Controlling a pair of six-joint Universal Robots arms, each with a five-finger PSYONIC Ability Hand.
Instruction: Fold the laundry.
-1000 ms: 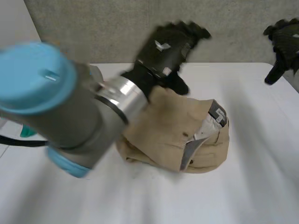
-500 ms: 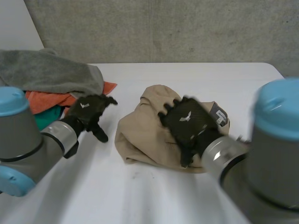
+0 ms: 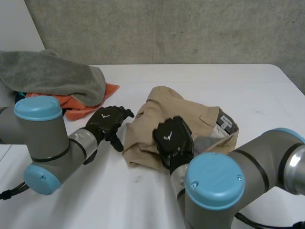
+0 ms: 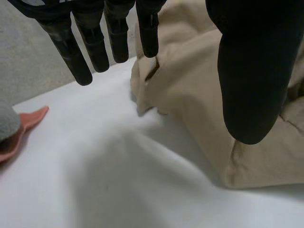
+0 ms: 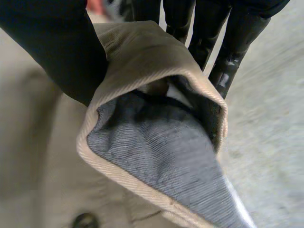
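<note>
Between the thumb and fingers [image 5: 209, 28] of the right hand [image 3: 172, 138] sits a thick fold of the tan trousers [image 3: 195, 117], grey lining showing (the waistband, I judge), but this hand is still open around the cloth. At the heap's 9 o'clock edge the left hand [image 3: 107, 123] hangs with fingers [image 4: 92, 42] straight and spread, thumb apart, holding nothing. The trousers lie crumpled at the middle of the table [image 3: 257, 95], with a grey towel [image 3: 52, 74] and an orange cloth [image 3: 78, 107] piled toward 10 o'clock. Such cloth looks soft, limp and fairly light, not slippery. Its seams and waistband are stiffer and probably give the surest hold, so the left hand would best take the waistband's far end.
</note>
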